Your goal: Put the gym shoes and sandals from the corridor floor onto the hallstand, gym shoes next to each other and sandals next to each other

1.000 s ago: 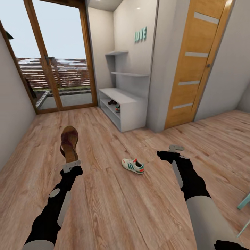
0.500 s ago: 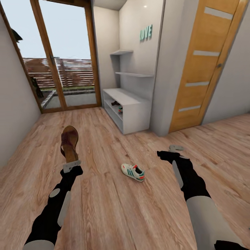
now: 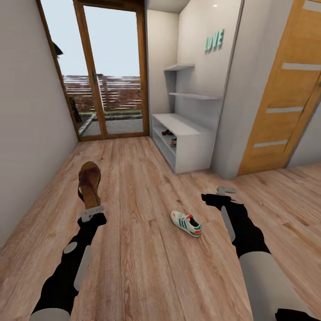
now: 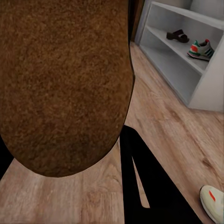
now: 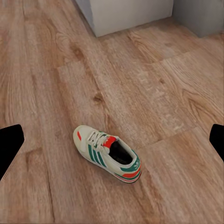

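While the robot faced down the corridor, two sneakers and two sandals could be counted. One sneaker [image 3: 186,223] lay alone on the floor [image 3: 142,267] between the two arms. The second sneaker [image 4: 201,49] sat on the inner shelf of the rack [image 3: 187,133], just beside a dark sandal [image 4: 178,35]. The other sandal [image 3: 88,183] stood upright, toe up, pinched at its heel by the left tool [image 3: 92,212].

The right tool [image 3: 223,193] hovered above bare planks, near the floor sneaker and well apart from the rack; its dark fingers [image 5: 10,142] stood wide at both edges of the right wrist view, with nothing between them.

A glazed wooden door [image 3: 111,71] closed the far end of the corridor. An orange door [image 3: 290,89] stood to the right of the rack, and teal letters [image 3: 214,41] hung on the wall above the floating shelves.

The left wrist view showed the shelved pair plainly, where the head view gave small shapes; the held sandal's brown sole [image 4: 63,84] blocked much of that wrist view. The right wrist view showed the floor sneaker's [image 5: 108,152] laces, green stripes and red heel.
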Available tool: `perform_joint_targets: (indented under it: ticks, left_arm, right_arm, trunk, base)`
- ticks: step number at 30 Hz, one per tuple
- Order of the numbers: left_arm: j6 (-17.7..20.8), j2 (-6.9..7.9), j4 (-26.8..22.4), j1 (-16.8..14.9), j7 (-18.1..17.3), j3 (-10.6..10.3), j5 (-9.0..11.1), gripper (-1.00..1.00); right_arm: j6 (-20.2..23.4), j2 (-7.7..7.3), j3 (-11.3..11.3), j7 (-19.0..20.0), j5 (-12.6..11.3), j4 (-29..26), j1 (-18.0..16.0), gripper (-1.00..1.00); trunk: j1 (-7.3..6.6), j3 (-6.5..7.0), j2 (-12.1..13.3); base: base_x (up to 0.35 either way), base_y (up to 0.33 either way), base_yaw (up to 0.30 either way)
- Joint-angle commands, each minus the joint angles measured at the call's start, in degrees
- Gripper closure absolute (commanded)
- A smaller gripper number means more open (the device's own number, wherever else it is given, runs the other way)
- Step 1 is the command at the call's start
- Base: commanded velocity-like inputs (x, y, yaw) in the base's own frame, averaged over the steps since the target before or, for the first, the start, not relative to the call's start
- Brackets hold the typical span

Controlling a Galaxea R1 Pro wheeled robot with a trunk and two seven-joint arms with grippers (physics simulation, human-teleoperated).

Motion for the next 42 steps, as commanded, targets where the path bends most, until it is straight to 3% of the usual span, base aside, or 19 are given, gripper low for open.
perform_joint_targets:
  ticks: [1,21,42]
  left_arm:
    - [0.28,-0.06,-0.05,-0.04,-0.21,0.13,0.37,1.00]
    - [0.27,-0.06,-0.04,-0.04,-0.22,0.10,0.43,1.00]
    - [0.27,-0.10,-0.04,-0.04,-0.25,0.10,0.43,1.00]
  right_arm:
    - [0.31,0.04,-0.12,-0.01,0.01,-0.10,-0.02,-1.00]
    - [0.31,0.04,-0.13,-0.01,0.02,-0.10,-0.02,-1.00]
    - [0.31,0.04,-0.12,-0.01,0.06,-0.10,-0.02,-1.00]
  trunk:
    - [-0.01,-0.05,-0.02]
    - [-0.01,-0.05,-0.02]
    - [-0.01,-0.05,-0.02]
  base:
    - [0.101,-0.065,0.145]
    - [0.207,-0.213,0.025]
    - [0.074,-0.081,0.240]
